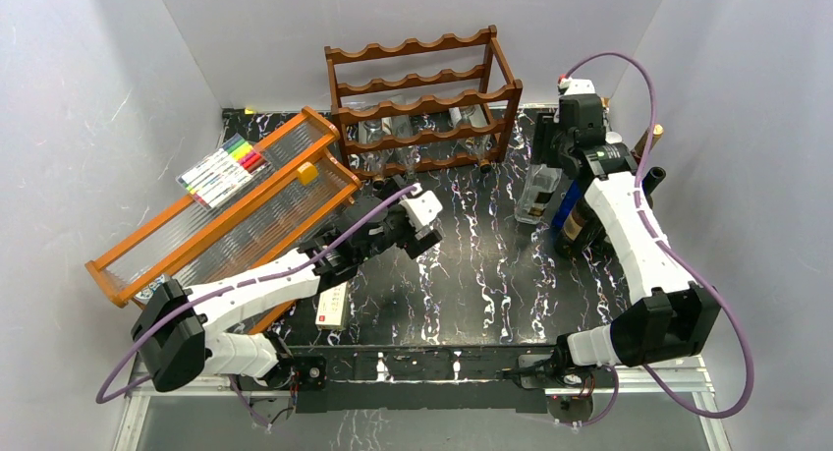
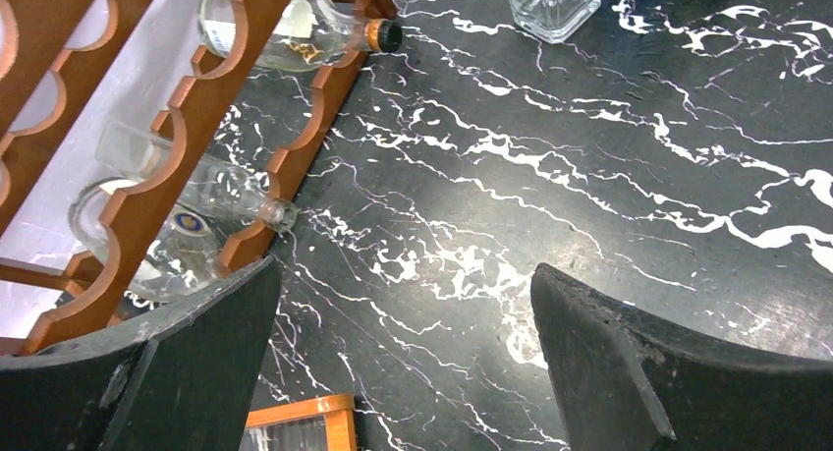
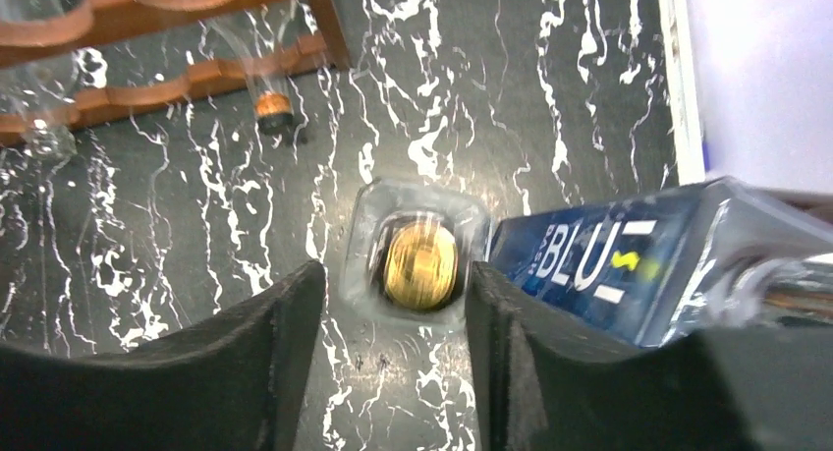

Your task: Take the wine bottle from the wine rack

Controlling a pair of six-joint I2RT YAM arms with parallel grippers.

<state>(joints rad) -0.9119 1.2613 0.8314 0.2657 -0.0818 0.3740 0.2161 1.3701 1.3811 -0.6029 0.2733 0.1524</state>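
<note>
The dark reddish-brown wine rack (image 1: 422, 102) stands at the back centre. Clear bottles lie in its lower tiers, necks pointing forward. In the left wrist view the rack (image 2: 196, 107) is at the left, with an orange-and-black-capped bottle (image 2: 295, 33) and a clear-necked bottle (image 2: 211, 186). My left gripper (image 1: 424, 230) is open and empty over the table (image 2: 408, 313), in front of the rack's middle. My right gripper (image 1: 550, 161) is open (image 3: 393, 304), above an upright clear square bottle with a gold cap (image 3: 420, 264). I cannot tell whether the fingers touch that bottle.
A blue bottle (image 3: 609, 254) stands right beside the clear one, with dark bottles (image 1: 589, 225) to its right and in front of it, toward the right wall. An orange-framed tray with ribbed panels (image 1: 226, 210) lies at the left with a pack of markers (image 1: 224, 168). A white box (image 1: 332, 306) lies near the left arm.
</note>
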